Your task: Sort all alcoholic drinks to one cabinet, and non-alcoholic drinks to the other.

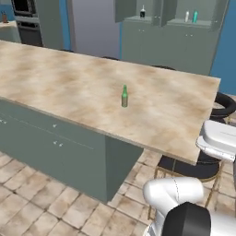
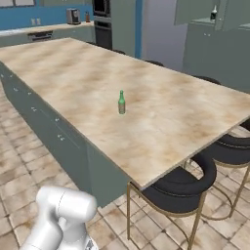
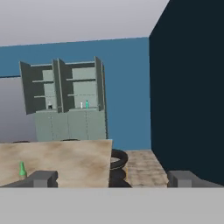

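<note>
Green bottle (image 3: 22,169) upright on island — beyond wide-open gripper (image 3: 111,178), left.

Blue walls (image 3: 127,87). Tan stone-tile floor (image 1: 41,203). Long island, beige marbled countertop (image 1: 69,83) over grey-green cabinet fronts (image 1: 41,147). Black-cushioned stools (image 2: 180,188) on brass legs along its near edge. Grey-green wall cabinets (image 3: 65,87), doors open. Built-in oven (image 2: 101,19) on far wall.
</note>
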Robot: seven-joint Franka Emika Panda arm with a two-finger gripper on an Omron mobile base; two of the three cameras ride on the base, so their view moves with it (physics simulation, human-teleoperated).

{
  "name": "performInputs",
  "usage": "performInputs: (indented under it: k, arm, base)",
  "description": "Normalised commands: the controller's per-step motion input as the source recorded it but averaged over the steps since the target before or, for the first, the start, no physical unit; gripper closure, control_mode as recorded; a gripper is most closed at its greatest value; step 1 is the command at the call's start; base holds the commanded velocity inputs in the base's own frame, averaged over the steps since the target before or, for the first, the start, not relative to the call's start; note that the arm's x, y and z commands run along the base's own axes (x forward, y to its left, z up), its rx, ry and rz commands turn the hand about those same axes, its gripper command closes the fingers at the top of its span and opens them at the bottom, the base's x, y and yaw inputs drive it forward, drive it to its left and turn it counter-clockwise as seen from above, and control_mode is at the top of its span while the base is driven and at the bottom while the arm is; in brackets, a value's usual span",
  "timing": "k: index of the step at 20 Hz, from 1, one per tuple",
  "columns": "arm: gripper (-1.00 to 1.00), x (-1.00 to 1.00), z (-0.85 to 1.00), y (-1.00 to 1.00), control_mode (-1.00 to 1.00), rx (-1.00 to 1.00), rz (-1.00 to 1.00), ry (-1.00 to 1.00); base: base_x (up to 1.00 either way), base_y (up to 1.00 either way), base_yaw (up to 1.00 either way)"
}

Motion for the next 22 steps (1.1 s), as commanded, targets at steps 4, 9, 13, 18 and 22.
performInputs:
  k: [4,9,13,18,22]
  arm:
    - [-1.0,0.0,0.0,0.0,1.0,0.0,0.0,0.0]
    - [-1.0,0.0,0.0,0.0,1.0,0.0,0.0,0.0]
    - [-1.0,0.0,0.0,0.0,1.0,0.0,0.0,0.0]
    - [-1.0,0.0,0.0,0.0,1.0,0.0,0.0,0.0]
    - [-1.0,0.0,0.0,0.0,1.0,0.0,0.0,0.0]
  base:
    - [0.28,0.69,-0.33]
    - [0.27,0.67,-0.32]
    - [0.23,0.7,-0.34]
    - [0.17,0.71,-0.36]
    - [0.11,0.68,-0.37]
